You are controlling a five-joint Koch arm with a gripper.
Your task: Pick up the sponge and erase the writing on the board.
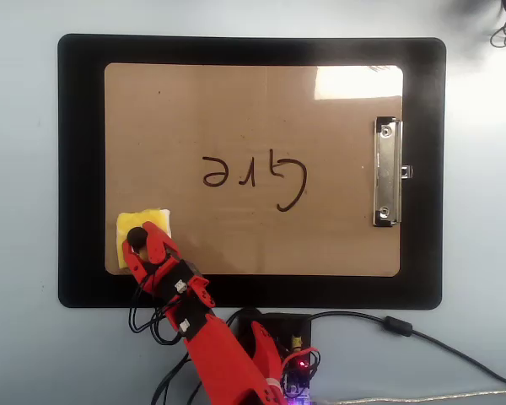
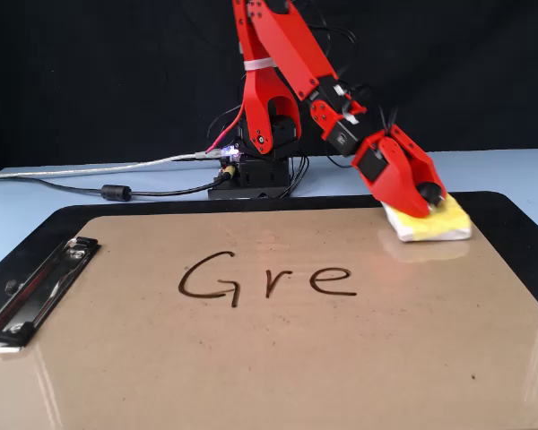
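Overhead view: the board (image 1: pixel 253 110) lies on a mat (image 1: pixel 80 169). The writing (image 1: pixel 255 175) sits mid-board, clip (image 1: pixel 387 173) at right. The sponge (image 1: pixel 150 225) is on the board's bottom-left corner, gripper (image 1: pixel 138 240) prob. touching it.

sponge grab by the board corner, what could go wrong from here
1. The tool appears to pinch only the small black knob on the sponge; that narrow hold might slip or twist once it drags.
2. The sponge sits near the corner of the board, far from the writing, so a long sweep could lose contact.
3. Pressing down may shift the board on the black mat.
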